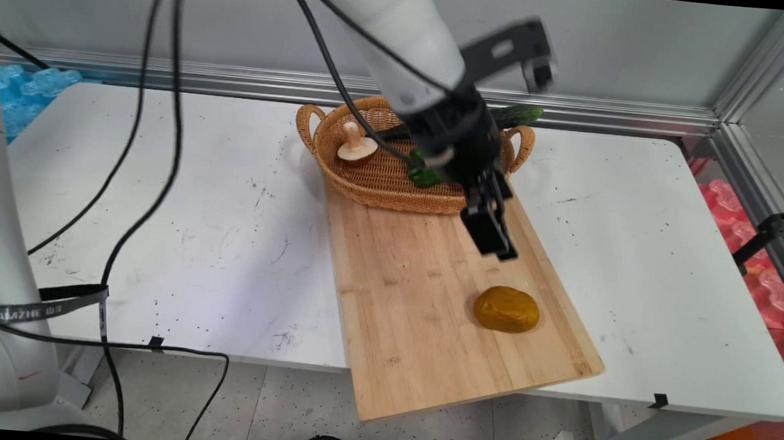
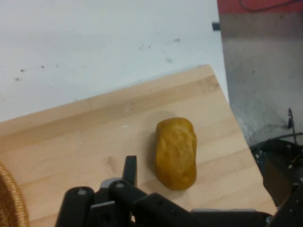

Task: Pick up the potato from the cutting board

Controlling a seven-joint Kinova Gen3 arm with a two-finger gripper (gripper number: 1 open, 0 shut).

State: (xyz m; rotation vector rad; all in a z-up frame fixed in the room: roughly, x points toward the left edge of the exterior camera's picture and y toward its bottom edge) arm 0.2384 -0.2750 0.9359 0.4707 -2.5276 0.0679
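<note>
The hand (image 1: 497, 239) hangs empty over the cutting board (image 1: 421, 299), fingers seemingly drawn together, with the brown potato (image 1: 506, 309) lying apart on its near side, long axis running left-right.

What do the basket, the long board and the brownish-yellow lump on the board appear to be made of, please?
Basket: woven wicker or rattan, matte tan; the weave and looped handles show.
Board: light wood, perhaps bamboo, smooth; joined strips with grain are visible.
Lump: looks like a potato, dull mustard-brown and slightly dimpled; real or plastic cannot be told.
</note>
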